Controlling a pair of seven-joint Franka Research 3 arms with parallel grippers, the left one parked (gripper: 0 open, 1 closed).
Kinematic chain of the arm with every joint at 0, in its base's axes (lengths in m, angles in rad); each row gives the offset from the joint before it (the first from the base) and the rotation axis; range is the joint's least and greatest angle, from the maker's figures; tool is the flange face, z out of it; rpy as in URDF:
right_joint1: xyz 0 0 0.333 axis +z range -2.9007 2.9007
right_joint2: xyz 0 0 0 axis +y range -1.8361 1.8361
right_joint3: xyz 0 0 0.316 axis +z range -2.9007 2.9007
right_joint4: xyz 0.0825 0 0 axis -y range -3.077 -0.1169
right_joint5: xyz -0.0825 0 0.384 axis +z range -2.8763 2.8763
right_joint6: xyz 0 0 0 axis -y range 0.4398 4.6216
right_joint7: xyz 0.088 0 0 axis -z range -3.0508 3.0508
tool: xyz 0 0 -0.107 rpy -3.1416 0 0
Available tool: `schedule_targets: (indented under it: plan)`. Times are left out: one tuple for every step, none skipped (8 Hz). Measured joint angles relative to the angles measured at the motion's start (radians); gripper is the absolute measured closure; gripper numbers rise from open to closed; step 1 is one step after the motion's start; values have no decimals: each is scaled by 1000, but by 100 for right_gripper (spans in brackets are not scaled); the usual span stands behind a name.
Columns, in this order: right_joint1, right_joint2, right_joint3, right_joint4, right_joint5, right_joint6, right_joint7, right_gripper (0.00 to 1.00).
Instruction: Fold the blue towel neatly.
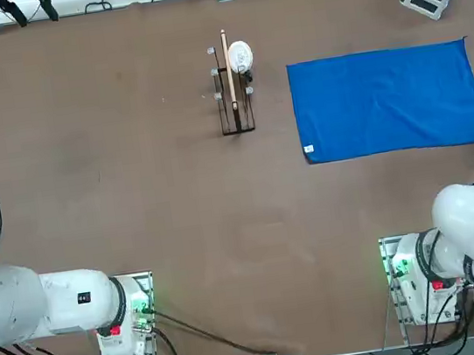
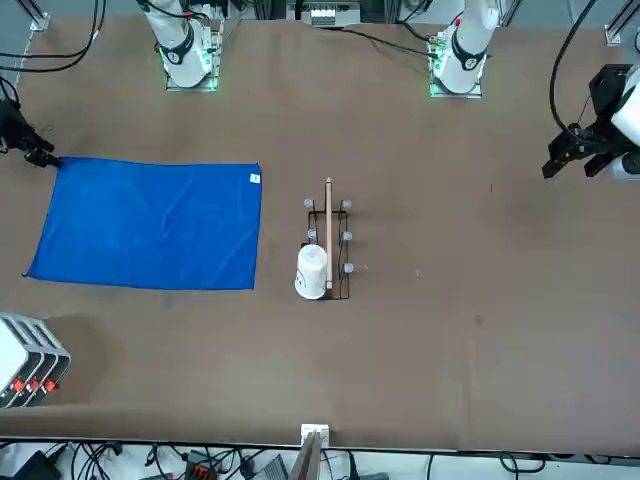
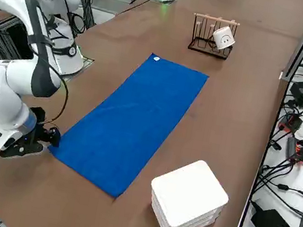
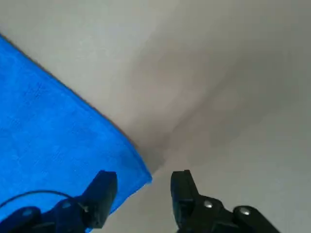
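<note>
The blue towel lies spread flat on the brown table, with a small white tag at its corner nearest the table's middle. In the front view the towel is at the left. My right gripper hangs low at the towel's corner nearest my right arm's base. It also shows at the front view's left edge. In the wrist view the gripper is open. The towel's corner tip reaches into the gap between the fingers, and nothing is pinched.
A wire rack holding a white cup stands near the table's middle. A white stacked box sits beyond the towel's far long edge, near the table's corner. Cables and equipment lie along the table's far side.
</note>
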Motion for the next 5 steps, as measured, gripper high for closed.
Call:
schedule_targets:
  plan:
    - [-4,12,0,0,1,7,0,31]
    - [-6,18,0,0,2,10,0,31]
    - [-7,20,0,0,4,11,3,32]
    - [-9,21,0,0,6,11,14,32]
    - [-9,21,0,0,6,11,30,32]
